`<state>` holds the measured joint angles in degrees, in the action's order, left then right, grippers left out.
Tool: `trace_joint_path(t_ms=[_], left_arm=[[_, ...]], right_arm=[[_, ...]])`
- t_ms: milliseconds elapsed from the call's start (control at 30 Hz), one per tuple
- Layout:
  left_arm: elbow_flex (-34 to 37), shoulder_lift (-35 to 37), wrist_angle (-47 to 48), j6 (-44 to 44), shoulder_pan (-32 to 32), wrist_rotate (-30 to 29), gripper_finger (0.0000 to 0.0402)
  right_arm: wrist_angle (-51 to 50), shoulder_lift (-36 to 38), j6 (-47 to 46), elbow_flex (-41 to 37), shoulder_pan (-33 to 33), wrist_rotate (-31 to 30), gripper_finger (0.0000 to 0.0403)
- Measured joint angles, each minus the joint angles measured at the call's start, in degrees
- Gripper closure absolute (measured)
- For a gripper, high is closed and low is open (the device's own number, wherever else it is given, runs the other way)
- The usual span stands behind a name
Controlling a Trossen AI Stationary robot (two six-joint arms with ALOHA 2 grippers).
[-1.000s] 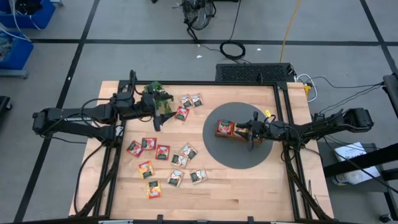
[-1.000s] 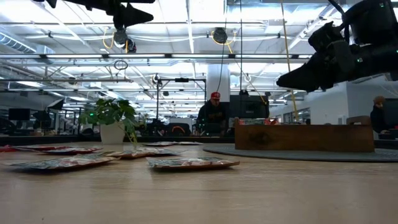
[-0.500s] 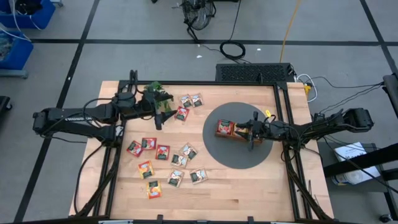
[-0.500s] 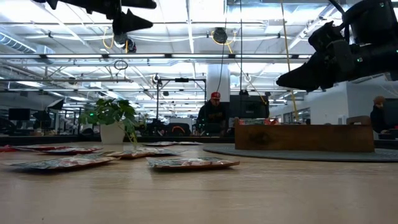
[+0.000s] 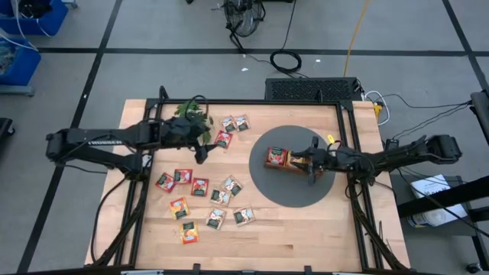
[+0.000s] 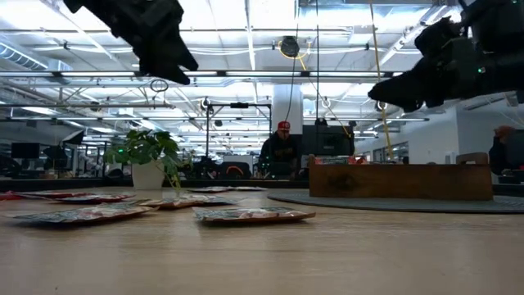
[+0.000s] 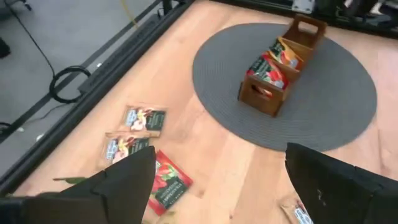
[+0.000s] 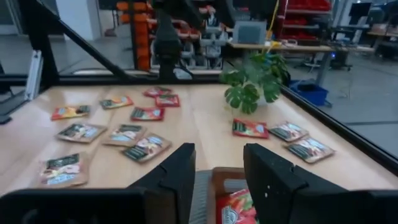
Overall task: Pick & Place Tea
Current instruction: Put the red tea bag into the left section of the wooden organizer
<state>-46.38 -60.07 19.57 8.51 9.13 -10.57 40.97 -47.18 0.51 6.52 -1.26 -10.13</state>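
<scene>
Where you look: while both arms hang above the table [image 5: 306, 229], read from left to right.
Left gripper [image 5: 200, 150]: your fingers are spread wide with nothing between them, in the air just beside the plant [image 5: 191, 116] and over the red sachet [image 7: 166, 180].
Loose tea [image 5: 200, 186]: sachets lie scattered flat on the left half of the table, a few more at the far edge.
Tray [image 5: 284, 160]: it sits on the grey round mat [image 5: 294, 191], right of centre, with sachets standing in it.
Right gripper [image 5: 312, 165]: your fingers are partly apart, above the tray's right end; whether they grasp anything, you cannot tell.
</scene>
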Motion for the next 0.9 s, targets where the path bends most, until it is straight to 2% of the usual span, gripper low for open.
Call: trace_joint_path(t_ms=[333,633,900], left_arm=[[-5.23,-10.25,7.06,0.20,2.64,-1.49,0.0050],[-9.56,-24.45,9.52,-1.84,4.40,0.87,0.0050],[-14.76,-34.34,10.52,4.46,9.15,1.26,0.0050]], right_arm=[[-1.12,10.43,0.07,-4.41,0.11,-3.42,0.0279],[-2.95,11.25,0.37,-4.54,0.09,-3.34,0.0279],[-3.00,11.27,0.22,-4.61,0.09,-3.34,0.0279]])
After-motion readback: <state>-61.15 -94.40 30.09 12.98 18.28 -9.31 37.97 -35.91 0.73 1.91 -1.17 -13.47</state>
